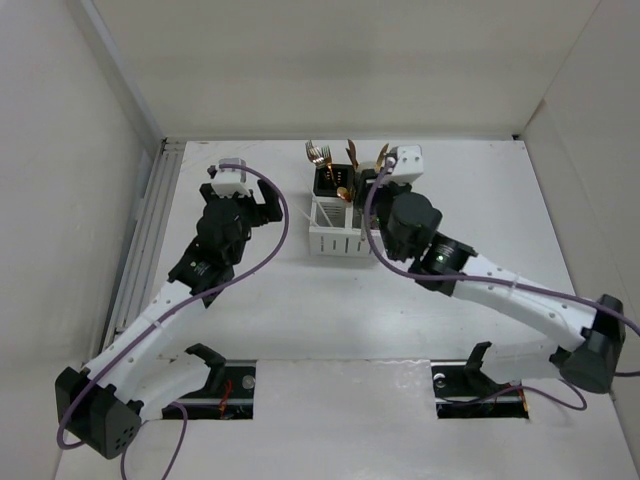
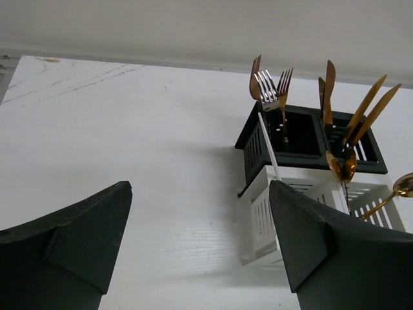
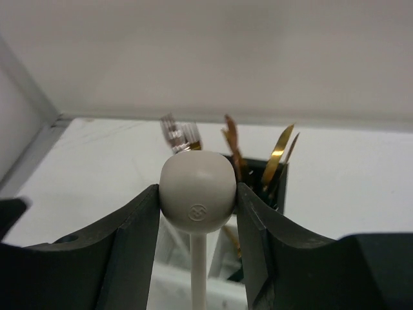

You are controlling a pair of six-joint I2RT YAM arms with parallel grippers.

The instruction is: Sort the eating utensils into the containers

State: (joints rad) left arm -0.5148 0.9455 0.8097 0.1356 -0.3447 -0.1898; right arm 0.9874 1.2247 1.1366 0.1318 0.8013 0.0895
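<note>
Cream spoon (image 3: pixel 197 194) is clamped by its bowl between the right gripper (image 3: pixel 197 216) fingers, one pad on each side, with the handle hanging straight down out of the right wrist view. From the top camera that gripper sits at the far right of the two caddies; I can't tell whether the handle tip is inside a compartment. Black caddy (image 2: pixel 253 152) stands directly behind the white caddy (image 2: pixel 258 219), and the two are touching. The black one holds upright forks (image 2: pixel 271 90) in its left compartment and gold knives (image 2: pixel 361 110) in its right. Several gold spoons lean in the white one. Left gripper (image 2: pixel 200 219) has its jaws wide apart with nothing between them, hanging over bare table (image 1: pixel 300 320) to the left of the caddies and facing them.
</note>
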